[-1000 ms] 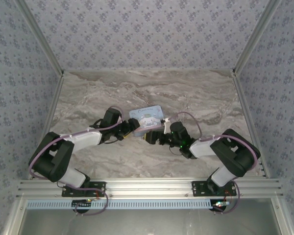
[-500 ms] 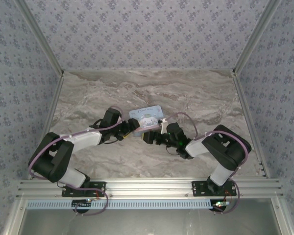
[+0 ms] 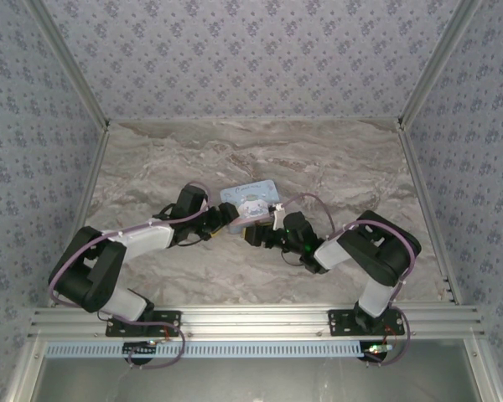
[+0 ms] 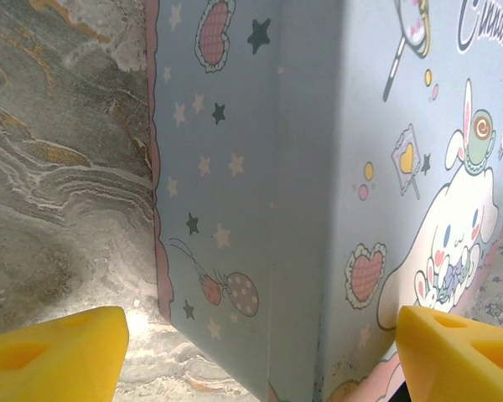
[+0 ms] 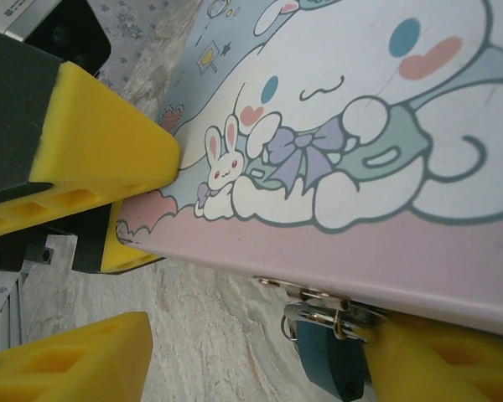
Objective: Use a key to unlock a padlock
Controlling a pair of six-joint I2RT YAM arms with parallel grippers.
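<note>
Top looks down; both wrist cameras hug tin point(image 4: 318, 167).

Overhead view: light was even, diffuse and moderately bright; the marble table point(image 3: 151, 167) was lit uniformly, and the arms point(image 3: 142, 239) cast only faint, soft-edged shadows. Left wrist view: a broad soft shadow ran down the middle of the tin point(image 4: 235, 167), whose right part was brighter; the yellow fingertips point(image 4: 54, 352) at the bottom corners were slightly blurred. Right wrist view: bright and fairly sharp on the tin's print, with the padlock point(image 5: 331, 364) shaded beneath the tin's edge.
</note>
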